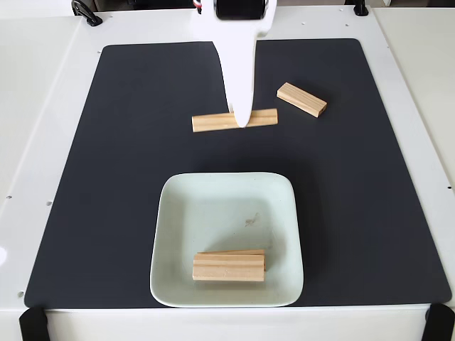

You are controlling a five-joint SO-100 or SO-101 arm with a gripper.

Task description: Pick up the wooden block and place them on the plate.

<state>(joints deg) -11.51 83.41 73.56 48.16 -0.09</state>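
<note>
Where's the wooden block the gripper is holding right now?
In the fixed view, that block is in the air above the black mat, held in the gripper.

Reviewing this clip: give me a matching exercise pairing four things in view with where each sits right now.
Things:
1. block in the claw
2. angled block
3. stacked blocks
4. plate

Places:
A. inside the plate, near its front edge
B. on the black mat, toward the near edge
C. on the mat, right of the white arm
D. above the mat, held crosswise at the claw tip

Pairs: 1-D, 2-C, 3-A, 4-B
</note>
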